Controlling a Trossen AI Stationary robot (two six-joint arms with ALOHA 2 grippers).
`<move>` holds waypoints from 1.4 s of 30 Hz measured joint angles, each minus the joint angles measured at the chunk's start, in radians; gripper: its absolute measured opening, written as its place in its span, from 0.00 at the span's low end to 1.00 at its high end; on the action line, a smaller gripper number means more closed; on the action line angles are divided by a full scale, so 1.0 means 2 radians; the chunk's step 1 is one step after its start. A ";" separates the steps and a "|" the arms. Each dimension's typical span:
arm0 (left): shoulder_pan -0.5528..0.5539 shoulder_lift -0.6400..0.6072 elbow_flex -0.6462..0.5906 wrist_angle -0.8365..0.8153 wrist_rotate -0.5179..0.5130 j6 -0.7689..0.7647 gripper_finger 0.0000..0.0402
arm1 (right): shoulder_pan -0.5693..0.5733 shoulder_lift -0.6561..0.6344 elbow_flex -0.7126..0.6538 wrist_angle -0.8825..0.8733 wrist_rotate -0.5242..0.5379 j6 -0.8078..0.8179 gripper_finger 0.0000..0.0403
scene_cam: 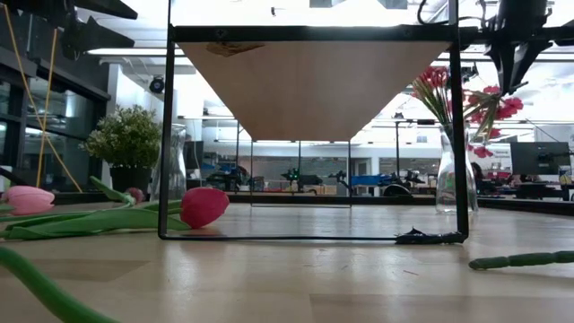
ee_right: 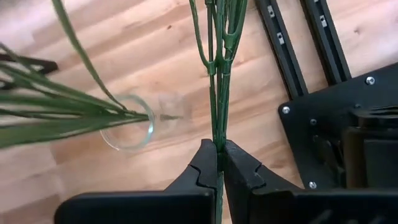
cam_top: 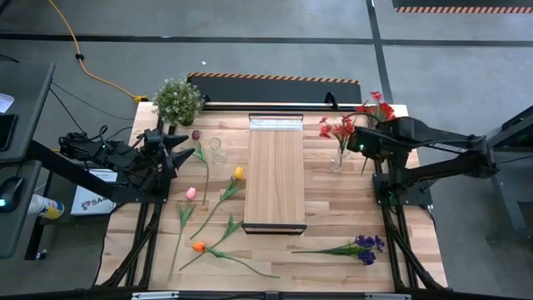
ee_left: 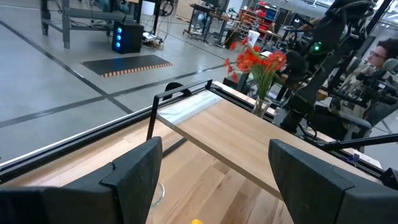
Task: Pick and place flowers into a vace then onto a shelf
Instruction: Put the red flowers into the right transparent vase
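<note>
At the far left the left gripper [cam_top: 185,143] hangs above the table's left edge with its fingers [ee_left: 134,171] spread wide and nothing between them. Just beside it stands a bushy potted plant [cam_top: 177,100] at the back corner, and near that an empty glass vase [cam_top: 217,151]. Loose flowers lie flat on the planks here — a dark maroon one [cam_top: 196,135], a yellow one [cam_top: 238,173], a pink one [cam_top: 191,193] and an orange one [cam_top: 198,247], their green stems fanned out towards the front.

In the middle sits the shelf [cam_top: 276,175], a long light board with a pale strip at its back end, bare on top.

Right of it a second glass vase [cam_top: 337,161] holds a bunch of red flowers [cam_top: 336,129]. The right gripper [ee_right: 218,163] is above the table just beside that vase, pinched tight on a green stem [ee_right: 217,74]; the stem's head [cam_top: 376,107] looks red, though the arm partly covers it. The stem hangs next to the vase mouth [ee_right: 127,122], not inside. Near the front right corner a purple flower [cam_top: 366,247] lies on the table.
</note>
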 joint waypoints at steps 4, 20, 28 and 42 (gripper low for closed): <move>0.000 0.000 0.000 0.000 0.000 0.000 0.81 | -0.022 -0.011 0.000 0.000 0.019 -0.016 0.00; 0.000 0.000 0.000 0.000 -0.004 0.000 0.81 | -0.093 -0.070 0.000 0.000 0.109 -0.087 0.00; 0.000 0.000 0.000 0.001 -0.003 -0.001 0.81 | -0.097 -0.110 0.000 0.007 0.146 -0.113 0.00; 0.000 0.000 0.000 0.001 -0.003 -0.002 0.81 | -0.096 -0.230 0.000 0.175 0.267 -0.257 0.00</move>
